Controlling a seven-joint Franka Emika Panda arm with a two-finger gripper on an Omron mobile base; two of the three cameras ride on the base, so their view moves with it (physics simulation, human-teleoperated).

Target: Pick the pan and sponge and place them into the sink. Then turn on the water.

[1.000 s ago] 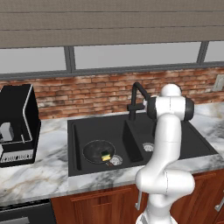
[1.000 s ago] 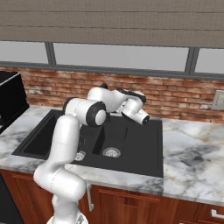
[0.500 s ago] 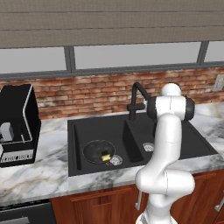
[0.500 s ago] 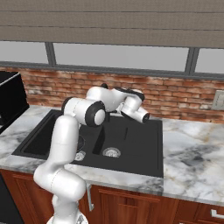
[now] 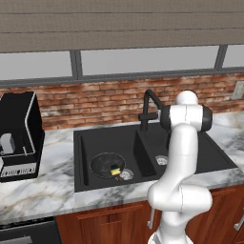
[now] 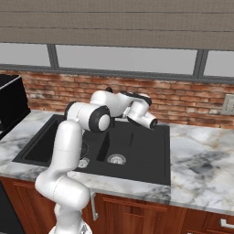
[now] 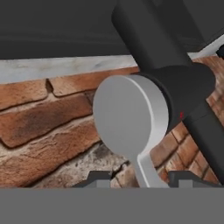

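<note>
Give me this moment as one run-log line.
pan: in left sink basin | sponge: on pan | end effector: straddling faucet handle | water: none visible

Readable text: I find none in any view.
Black appliance [image 5: 19,136], left of the left base view: I see pale marks on its front panel, too small to read.
Wall outlet [image 6: 227,104], right edge of the right base view: plain, no lettering I can make out.
</note>
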